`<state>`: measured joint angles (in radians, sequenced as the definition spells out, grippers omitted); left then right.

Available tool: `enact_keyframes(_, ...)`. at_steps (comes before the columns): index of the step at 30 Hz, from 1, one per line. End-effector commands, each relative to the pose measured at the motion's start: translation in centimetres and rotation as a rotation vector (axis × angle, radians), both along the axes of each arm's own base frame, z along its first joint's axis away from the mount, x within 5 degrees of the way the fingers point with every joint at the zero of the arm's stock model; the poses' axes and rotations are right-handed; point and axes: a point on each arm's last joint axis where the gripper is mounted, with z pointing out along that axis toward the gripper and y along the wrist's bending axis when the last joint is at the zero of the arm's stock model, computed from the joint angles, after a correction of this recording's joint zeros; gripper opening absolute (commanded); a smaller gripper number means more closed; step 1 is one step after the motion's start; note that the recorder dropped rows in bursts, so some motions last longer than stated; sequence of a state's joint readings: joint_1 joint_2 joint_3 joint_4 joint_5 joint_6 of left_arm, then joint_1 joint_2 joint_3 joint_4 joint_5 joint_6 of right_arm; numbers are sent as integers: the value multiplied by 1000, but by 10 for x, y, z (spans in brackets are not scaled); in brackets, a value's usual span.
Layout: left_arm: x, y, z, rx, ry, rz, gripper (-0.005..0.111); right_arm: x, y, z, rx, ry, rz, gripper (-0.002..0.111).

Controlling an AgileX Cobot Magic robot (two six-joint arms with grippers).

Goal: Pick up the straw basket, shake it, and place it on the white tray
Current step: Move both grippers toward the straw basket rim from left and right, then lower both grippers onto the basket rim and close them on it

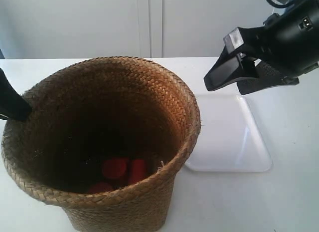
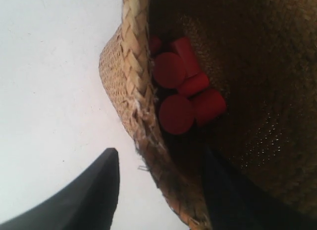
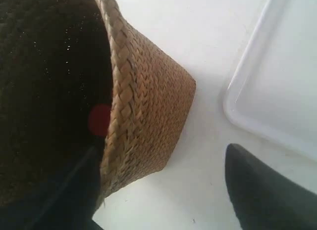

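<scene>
The straw basket stands on the white table just beside the white tray, and several red cylinders lie in its dark bottom. My left gripper is open and straddles the braided rim, one finger outside and one inside, with a gap still showing. In the exterior view only one of its black fingers shows, at the rim's left side. My right gripper hangs open beside the basket's tray-side rim. Its fingers are both outside the basket, apart from the rim.
The tray has nothing on it and lies close to the basket's base. The red cylinders are loose inside the basket. A white wall or cabinet stands behind the table.
</scene>
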<state>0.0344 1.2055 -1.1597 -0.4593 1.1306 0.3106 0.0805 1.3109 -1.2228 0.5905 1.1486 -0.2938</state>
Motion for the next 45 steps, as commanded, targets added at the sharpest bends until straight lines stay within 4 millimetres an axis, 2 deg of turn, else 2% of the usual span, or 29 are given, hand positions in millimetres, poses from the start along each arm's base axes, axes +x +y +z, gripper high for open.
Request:
enact_keyframes(1,-6,-4,1,-22,20,-30,56,1,4,-1,47,3,8,66)
enact_keyframes(4,-5,-4,1,-20,14,-31,56,3,8,-4,57,20,23,67)
enact_keyframes(10,-5,-3,1,-20,6,-26,56,3,28,-10,52,38,95,77)
enact_keyframes(20,2,-3,-4,-22,4,-9,56,11,55,-29,36,89,170,77)
enact_keyframes(30,16,-5,-16,-56,61,-5,56,23,60,-47,23,137,167,77)
enact_keyframes(41,30,-6,-30,-74,123,-2,56,29,61,-53,21,141,154,77)
enact_keyframes(45,29,-17,-33,-39,114,-52,56,29,61,-53,21,137,151,77)
